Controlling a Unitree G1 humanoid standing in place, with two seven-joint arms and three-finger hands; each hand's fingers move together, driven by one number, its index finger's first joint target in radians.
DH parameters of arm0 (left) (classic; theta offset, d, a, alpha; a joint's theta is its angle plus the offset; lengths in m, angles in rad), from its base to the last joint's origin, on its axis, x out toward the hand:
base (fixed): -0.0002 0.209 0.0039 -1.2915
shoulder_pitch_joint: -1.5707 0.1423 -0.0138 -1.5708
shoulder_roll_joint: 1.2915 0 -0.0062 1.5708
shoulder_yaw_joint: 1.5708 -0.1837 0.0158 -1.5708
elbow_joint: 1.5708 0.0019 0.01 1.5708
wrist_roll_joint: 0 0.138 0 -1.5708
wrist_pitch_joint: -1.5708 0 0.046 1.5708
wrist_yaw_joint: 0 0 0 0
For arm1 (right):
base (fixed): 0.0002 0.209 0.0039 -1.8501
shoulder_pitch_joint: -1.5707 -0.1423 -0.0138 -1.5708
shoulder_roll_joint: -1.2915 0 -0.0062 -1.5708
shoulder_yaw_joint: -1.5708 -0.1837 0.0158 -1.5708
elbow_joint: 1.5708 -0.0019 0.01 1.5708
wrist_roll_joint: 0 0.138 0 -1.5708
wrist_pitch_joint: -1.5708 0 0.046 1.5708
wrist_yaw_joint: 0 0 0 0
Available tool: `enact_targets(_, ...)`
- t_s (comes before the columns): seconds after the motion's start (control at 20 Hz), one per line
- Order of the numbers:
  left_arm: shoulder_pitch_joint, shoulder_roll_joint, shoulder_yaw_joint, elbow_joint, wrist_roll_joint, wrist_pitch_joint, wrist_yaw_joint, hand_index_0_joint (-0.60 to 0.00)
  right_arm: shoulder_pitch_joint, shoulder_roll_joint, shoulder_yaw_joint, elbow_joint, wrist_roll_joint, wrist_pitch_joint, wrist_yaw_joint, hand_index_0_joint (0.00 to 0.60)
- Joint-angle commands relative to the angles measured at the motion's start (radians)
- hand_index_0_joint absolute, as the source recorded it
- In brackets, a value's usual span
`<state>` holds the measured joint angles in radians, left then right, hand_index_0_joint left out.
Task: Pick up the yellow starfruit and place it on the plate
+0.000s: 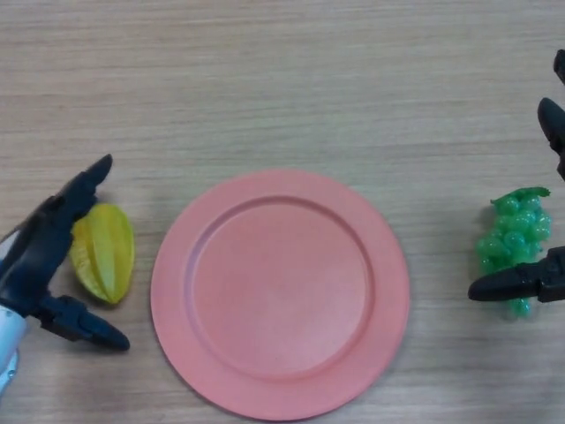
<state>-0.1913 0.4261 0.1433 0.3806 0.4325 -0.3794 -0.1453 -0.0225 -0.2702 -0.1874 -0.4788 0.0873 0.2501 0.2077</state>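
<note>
The yellow starfruit (pixel 103 253) lies on the wooden desk (pixel 282 88), just left of the pink plate (pixel 280 294) (which holds nothing). The left hand (pixel 40 261) is spread wide beside it, fingers straight, grasping nothing. At the right edge, the right hand (pixel 530 283) sits relaxed by a bunch of green grapes (pixel 515 238).

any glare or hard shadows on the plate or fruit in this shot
Head view: lighting is soft and even; the pink plate shows only a faint pale sheen and a thin shadow along its lower rim; the starfruit has no glare, partly hidden by the left hand; the green grapes sit beside the right hand.
</note>
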Motion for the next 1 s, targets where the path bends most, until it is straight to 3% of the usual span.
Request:
enact_targets(0.05,-0.046,0.054,0.048,-0.022,0.012,-0.116,0.09,-0.15,-0.017,-0.037,-0.081,-0.062,0.043,-0.151,-0.016,0.0)
enact_targets(0.1,-0.049,0.054,0.047,-0.016,0.013,-0.118,0.097,-0.25,-0.016,-0.037,-0.082,-0.062,0.043,-0.151,-0.017,0.0)
enact_targets(0.15,-0.057,0.057,0.043,0.004,0.036,-0.133,0.133,-0.4,-0.016,-0.038,-0.086,-0.063,0.046,-0.148,-0.019,0.0)
enact_targets(0.25,-0.051,0.062,0.025,0.025,0.092,-0.145,0.162,-0.6,-0.013,-0.038,-0.092,-0.063,0.052,-0.148,-0.022,0.0)
enact_targets(0.5,-0.029,0.067,0.051,-0.025,0.086,-0.124,0.142,-0.6,-0.012,-0.038,-0.087,-0.072,0.048,-0.125,-0.02,0.0)
enact_targets(0.7,-0.023,0.09,0.105,-0.148,0.126,-0.17,0.258,-0.6,-0.015,-0.037,-0.09,-0.076,0.058,-0.119,-0.023,0.0)
enact_targets(0.8,-0.012,0.081,0.127,-0.259,0.022,-0.169,0.192,-0.6,-0.022,-0.039,-0.091,-0.076,0.062,-0.114,-0.033,0.0)
enact_targets(0.9,-0.005,0.064,0.123,-0.343,0.043,-0.151,0.177,-0.6,-0.024,-0.04,-0.089,-0.075,0.065,-0.115,-0.037,0.0)
enact_targets(1.0,0.024,0.013,0.076,-0.451,0.008,-0.12,0.093,-0.6,-0.022,-0.038,-0.084,-0.068,0.065,-0.115,-0.039,0.0)
